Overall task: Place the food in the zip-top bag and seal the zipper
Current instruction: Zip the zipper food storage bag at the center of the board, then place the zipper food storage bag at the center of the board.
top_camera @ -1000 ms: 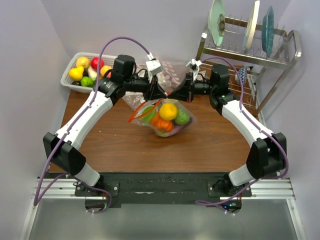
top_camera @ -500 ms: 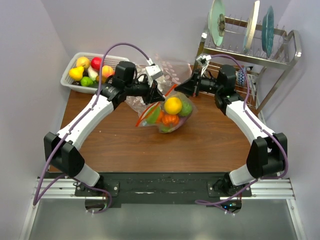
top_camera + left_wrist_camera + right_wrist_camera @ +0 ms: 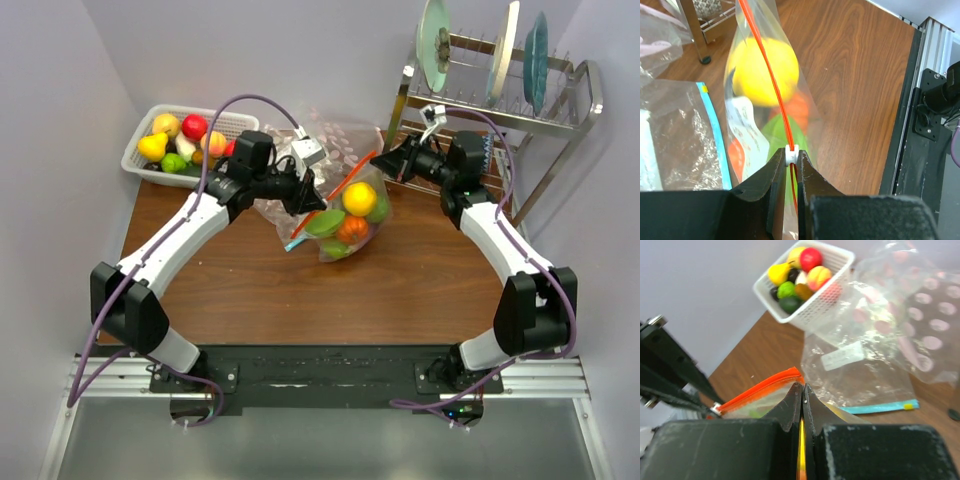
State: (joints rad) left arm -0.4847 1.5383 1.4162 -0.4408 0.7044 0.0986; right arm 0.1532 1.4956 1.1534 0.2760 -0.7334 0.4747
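A brown tabletop [image 3: 420,280] carries the scene, with a dish rack [image 3: 560,110] at the far right and a white basket [image 3: 140,165] of spare toy fruit at the far left. A second clear bag [image 3: 675,135] with a blue strip lies flat near the basket and is not part of the job.

The zip-top bag [image 3: 345,215] is held up between the two arms, over the middle of the far half of the tabletop. Whether its bottom touches the wood cannot be told. The food is already inside: a yellow fruit [image 3: 359,198], an orange piece [image 3: 352,230] and a green piece [image 3: 325,222] are seen through the plastic.

The orange-red zipper [image 3: 771,80] is stretched in a straight line between the arms. The right pincer [image 3: 802,388] is pinched tight on one end of the strip. The left pincer [image 3: 791,156] is closed on the small white slider [image 3: 791,149].

Sealing appears to be the step in hand. It would be done best if the right end were kept anchored and the strip kept taut. The slider should be drawn straight along the strip, with no twist or upward tug, so that the food's weight is not allowed to buckle the track.
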